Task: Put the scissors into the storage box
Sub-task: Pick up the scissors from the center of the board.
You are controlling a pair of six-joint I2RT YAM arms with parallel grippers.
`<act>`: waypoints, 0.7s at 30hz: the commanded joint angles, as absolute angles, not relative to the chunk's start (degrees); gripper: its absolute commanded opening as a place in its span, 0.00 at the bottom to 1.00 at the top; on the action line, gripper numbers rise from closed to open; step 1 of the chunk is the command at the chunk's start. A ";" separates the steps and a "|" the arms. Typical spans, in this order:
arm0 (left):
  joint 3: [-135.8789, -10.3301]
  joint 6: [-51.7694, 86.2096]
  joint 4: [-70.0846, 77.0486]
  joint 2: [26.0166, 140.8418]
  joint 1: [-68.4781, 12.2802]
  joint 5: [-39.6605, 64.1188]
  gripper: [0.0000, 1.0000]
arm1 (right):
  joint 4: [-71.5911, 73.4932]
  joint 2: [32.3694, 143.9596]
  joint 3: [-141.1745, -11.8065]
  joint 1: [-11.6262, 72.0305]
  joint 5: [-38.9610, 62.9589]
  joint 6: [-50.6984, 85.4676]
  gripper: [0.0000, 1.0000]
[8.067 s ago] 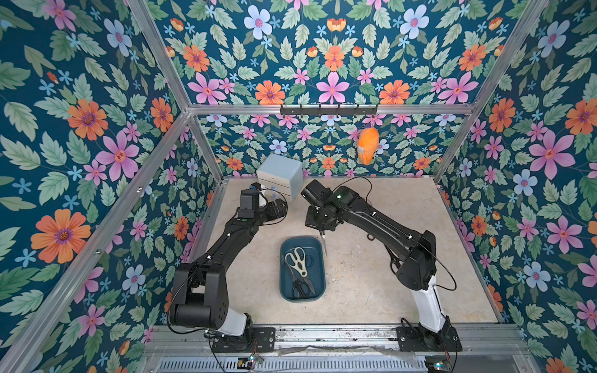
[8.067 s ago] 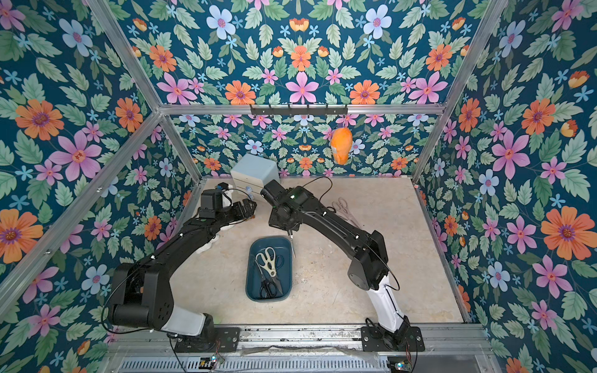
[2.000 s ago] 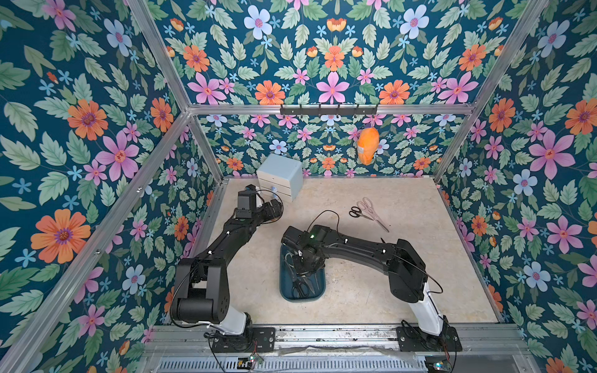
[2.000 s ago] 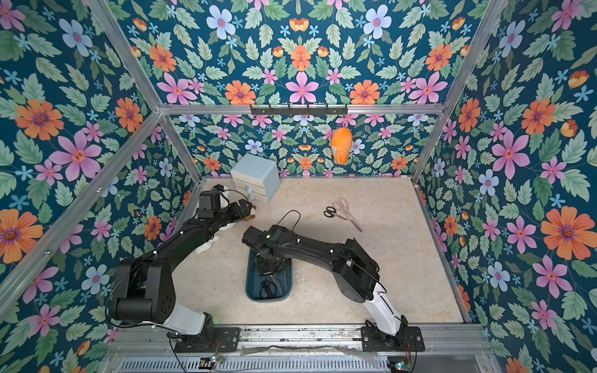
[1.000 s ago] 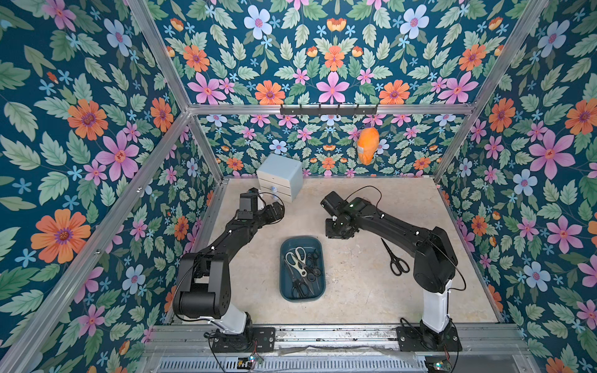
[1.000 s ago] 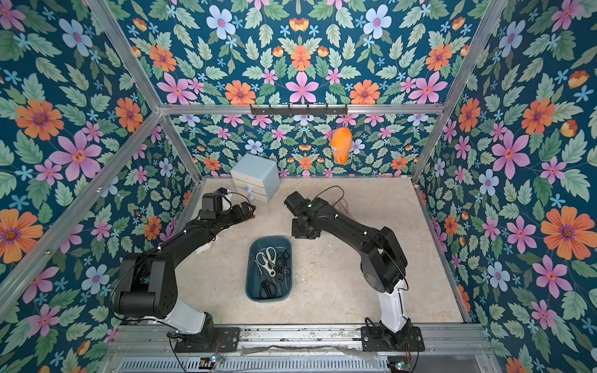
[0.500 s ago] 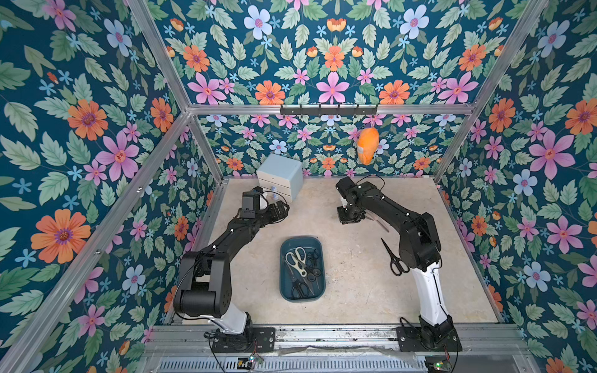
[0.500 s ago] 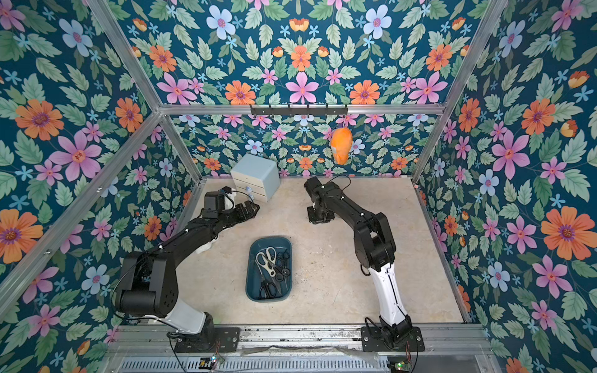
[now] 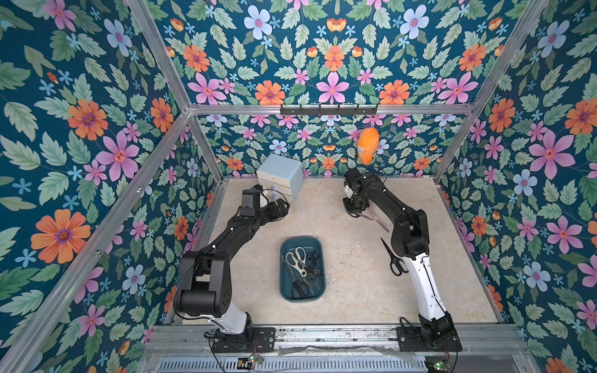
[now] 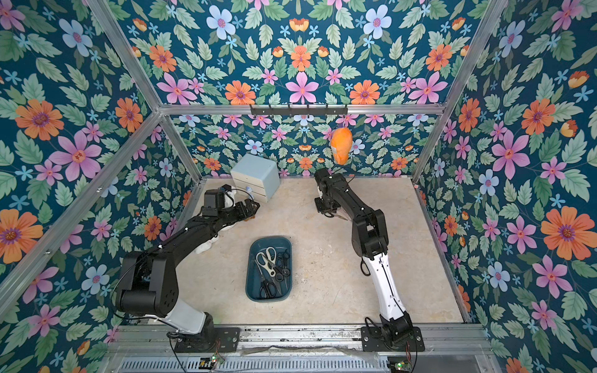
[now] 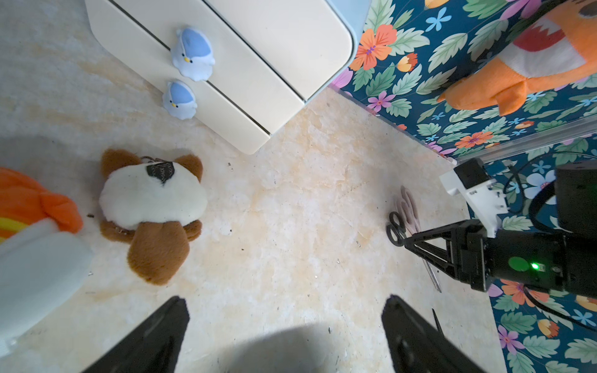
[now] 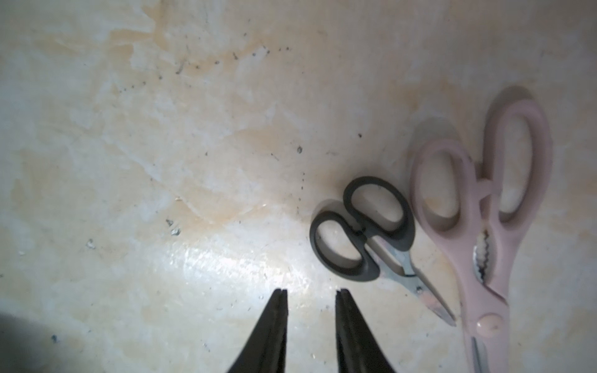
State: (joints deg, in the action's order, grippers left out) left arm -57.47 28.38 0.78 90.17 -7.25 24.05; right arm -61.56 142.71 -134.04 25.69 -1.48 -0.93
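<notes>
Fingers (image 12: 273, 326) of the right gripper (image 12: 310, 292) are sitting close together with only a thin gap, and they are holding nothing. They are hovering low over the table (image 12: 193, 161) at the far side, right of the middle. The small black scissors (image 12: 365, 232) are lying just beside the fingertips, not between them, and the pink scissors (image 12: 502, 264) are lying right next to that small pair. I am guessing the arm is getting ready to pick up the small pair. To do it well, the fingers should be sliding over the black handles, opening a bit more, then going straight down and pinching without bumping the pink pair. The storage box (image 9: 302, 299) is waiting in the middle, nearer the front, with several scissors (image 9: 298, 258) inside. One more black pair (image 9: 392, 258) is lying on the table to the right. The left gripper (image 11: 286, 298) is resting at the far left with its fingers wide apart and empty.
</notes>
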 commanded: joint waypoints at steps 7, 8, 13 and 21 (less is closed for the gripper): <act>-57.30 27.48 0.11 89.40 -7.21 23.14 0.99 | -64.22 146.28 -137.39 25.32 -3.80 -5.06 0.27; -57.23 27.51 0.09 89.48 -7.20 23.12 0.99 | -64.43 146.52 -137.36 25.35 -4.07 -5.41 0.27; -57.30 28.03 0.57 90.00 -7.21 23.12 0.99 | -63.88 146.85 -136.06 25.21 -4.35 -6.14 0.26; -57.13 28.23 0.79 89.98 -7.28 23.05 0.99 | -63.53 147.37 -134.10 24.62 -2.16 -6.01 0.24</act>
